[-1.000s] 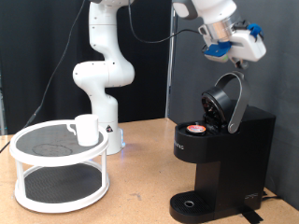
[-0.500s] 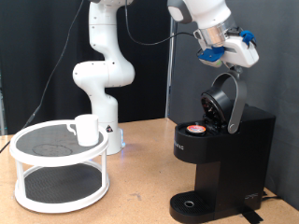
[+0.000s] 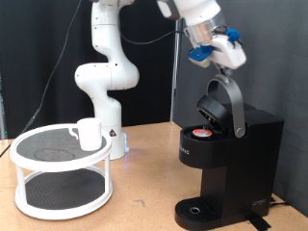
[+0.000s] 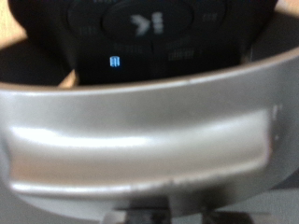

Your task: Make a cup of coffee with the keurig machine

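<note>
- At the exterior view's left, on the tan wooden counter (image 3: 144, 192): white two-tier round mesh stand (image 3: 60, 175).
- On that stand's upper tier: small plain white ceramic mug (image 3: 89, 133), upright and well apart from the brewer; judged not yet moved under the spout.
- Behind the stand, at the back of the counter: white jointed robot arm (image 3: 104, 67), rising out of frame and coming back in at the top.
- Right of centre: boxy matte black Keurig coffee brewer (image 3: 231, 164) with round drip base (image 3: 197, 210), nothing standing on that base.
- In the open brew chamber: small pod with a red-marked top (image 3: 200, 134), so loading looks done.
- Above the chamber: rounded hinged lid (image 3: 216, 104) with silver handle band, tilted partway and not yet shut.
- At the top of the lid handle: tool (image 3: 218, 56) with blue fittings, touching or just above the band.
- In the wrist view: wide silver band (image 4: 140, 140) filling the frame, dark button panel with one lit blue mark (image 4: 114, 63) beyond.
- Tool's fingers: pressed together.
- Judged progress: pod in; lid closing, mug placement and brewing left.
</note>
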Robot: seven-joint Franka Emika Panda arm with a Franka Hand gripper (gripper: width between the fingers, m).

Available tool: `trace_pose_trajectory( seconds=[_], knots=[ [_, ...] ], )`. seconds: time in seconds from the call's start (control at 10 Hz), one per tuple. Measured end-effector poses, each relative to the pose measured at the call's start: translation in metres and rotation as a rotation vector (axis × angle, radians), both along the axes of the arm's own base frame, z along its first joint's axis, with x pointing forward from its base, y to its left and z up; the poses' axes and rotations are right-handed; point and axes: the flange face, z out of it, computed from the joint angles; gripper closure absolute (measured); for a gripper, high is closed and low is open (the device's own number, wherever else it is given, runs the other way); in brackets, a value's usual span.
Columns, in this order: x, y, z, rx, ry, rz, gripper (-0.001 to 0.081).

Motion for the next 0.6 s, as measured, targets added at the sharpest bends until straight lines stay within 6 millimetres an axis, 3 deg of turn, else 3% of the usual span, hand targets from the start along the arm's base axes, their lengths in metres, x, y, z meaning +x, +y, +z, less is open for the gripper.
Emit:
trace_pose_trajectory(
  seconds=[0.3,0.6],
  knots=[
    [0.000,-0.039,-0.019,-0.100,0.043,-0.030,0.0806],
    [-0.003,-0.065,-0.053,-0.154,0.088,-0.061,0.0806]
  ],
)
